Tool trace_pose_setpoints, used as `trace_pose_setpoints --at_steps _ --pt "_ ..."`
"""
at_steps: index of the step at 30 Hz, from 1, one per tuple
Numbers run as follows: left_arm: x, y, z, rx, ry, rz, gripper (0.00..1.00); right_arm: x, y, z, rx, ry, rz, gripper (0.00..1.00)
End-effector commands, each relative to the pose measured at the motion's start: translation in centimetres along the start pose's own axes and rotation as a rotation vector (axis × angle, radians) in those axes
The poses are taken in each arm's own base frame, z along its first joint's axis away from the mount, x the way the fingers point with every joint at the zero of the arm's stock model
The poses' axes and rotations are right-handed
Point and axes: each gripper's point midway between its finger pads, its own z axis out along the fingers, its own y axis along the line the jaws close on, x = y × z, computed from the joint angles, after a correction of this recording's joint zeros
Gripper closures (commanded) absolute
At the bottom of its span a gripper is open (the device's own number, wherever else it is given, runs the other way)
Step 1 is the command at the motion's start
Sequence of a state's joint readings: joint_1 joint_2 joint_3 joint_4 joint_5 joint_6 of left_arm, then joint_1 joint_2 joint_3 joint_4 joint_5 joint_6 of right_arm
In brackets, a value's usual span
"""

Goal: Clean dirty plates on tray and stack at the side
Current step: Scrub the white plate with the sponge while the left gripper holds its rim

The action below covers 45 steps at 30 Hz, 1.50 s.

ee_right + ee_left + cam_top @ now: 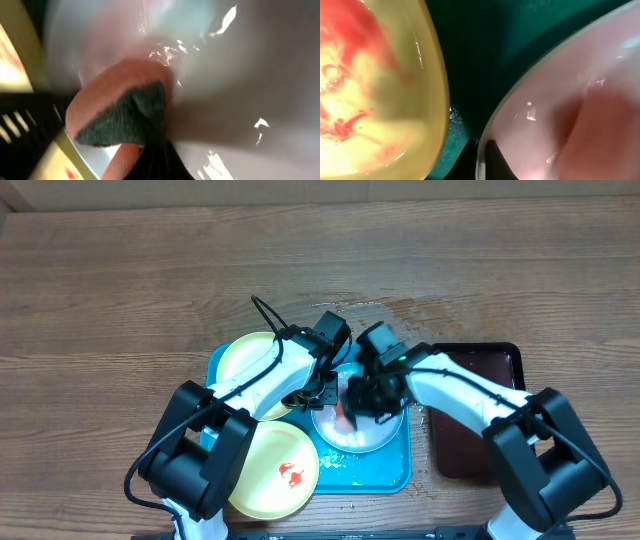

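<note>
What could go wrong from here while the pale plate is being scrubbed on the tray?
1. The left gripper pinches only the wet rim of the pale plate; scrubbing pressure might pull it free.
2. The right gripper, pressing the sponge, works close to the left one, so they could collide.
3. A sliding plate may bump the smeared yellow plate beside it.

Right gripper [156,161] is pinching a pink sponge [112,92] with a dark green scrubby side, pressed flat against the wet, shiny pale plate [250,75].
</note>
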<state>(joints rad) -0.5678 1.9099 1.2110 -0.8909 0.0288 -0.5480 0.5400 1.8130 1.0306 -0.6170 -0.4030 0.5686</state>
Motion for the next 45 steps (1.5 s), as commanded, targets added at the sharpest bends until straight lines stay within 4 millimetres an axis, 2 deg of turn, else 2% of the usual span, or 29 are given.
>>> trace_pose_setpoints --at_steps 1,5,8,15,19,21,26,30,33,35,40,45 --pt "0.4 3.1 2.1 -0.136 0.021 -0.02 0.96 -2.1 -1.4 -0.1 0.007 -0.058 0.173 0.96" --pt "0.4 3.1 2.1 -0.137 0.024 -0.02 0.96 -4.1 -2.8 -0.9 0.024 -0.127 0.211 0.96" --pt "0.5 3.1 2.0 -0.139 0.027 -0.021 0.96 -4.4 -4.8 -1.3 0.087 -0.142 0.25 0.96" --pt "0.6 3.2 2.0 -0.141 0.03 -0.02 0.96 -1.5 -10.2 -2.5 0.327 -0.065 0.27 0.96" --pt "0.6 3.2 2.0 -0.141 0.03 -0.02 0.96 0.0 -11.1 -2.9 0.377 0.007 0.192 0.96" --pt "0.6 3.2 2.0 -0.141 0.03 -0.02 0.96 0.9 -10.3 -2.7 0.333 0.065 0.114 0.96" --pt "0.6 3.1 2.0 -0.138 0.03 -0.021 0.96 4.4 -4.3 -1.8 0.002 0.256 -0.109 0.96" --pt "0.6 2.7 2.1 -0.113 0.033 -0.022 0.96 6.0 -1.0 -1.3 -0.113 0.304 -0.151 0.96" --pt "0.6 2.7 2.1 -0.113 0.033 -0.022 0.96 6.3 0.0 -0.8 -0.112 0.301 -0.12 0.96" --pt "0.6 2.7 2.1 -0.113 0.033 -0.021 0.96 5.9 0.8 -0.4 -0.12 0.279 -0.106 0.96" --pt "0.6 2.7 2.1 -0.115 0.036 -0.021 0.96 3.2 2.2 0.1 -0.153 0.174 -0.027 0.96" --pt "0.7 2.8 2.1 -0.117 0.04 -0.021 0.96 -0.2 1.4 0.3 -0.099 0.03 0.105 0.96"
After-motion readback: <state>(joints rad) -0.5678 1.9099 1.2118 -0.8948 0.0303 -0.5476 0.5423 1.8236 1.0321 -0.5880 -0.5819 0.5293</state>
